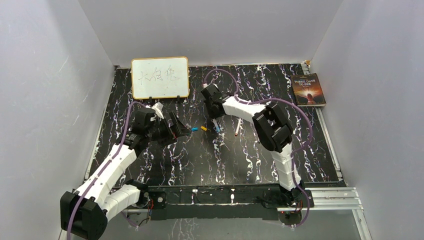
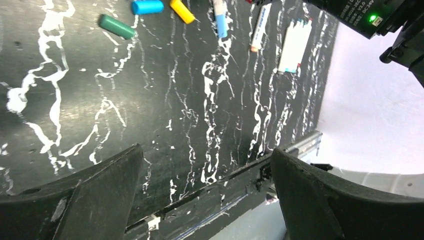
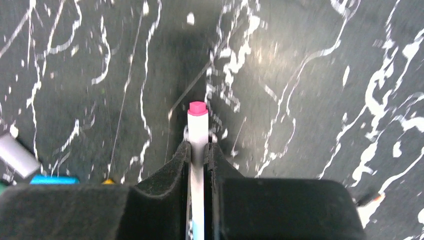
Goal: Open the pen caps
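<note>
Glossy marbled table (image 2: 150, 100), smooth plastic pen caps (image 2: 116, 26), smooth white plastic pen (image 3: 198, 135)

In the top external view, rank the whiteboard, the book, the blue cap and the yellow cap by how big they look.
1. whiteboard, clearly the largest.
2. book.
3. blue cap and yellow cap: both tiny and look alike, so they are not ranked against each other.
</note>
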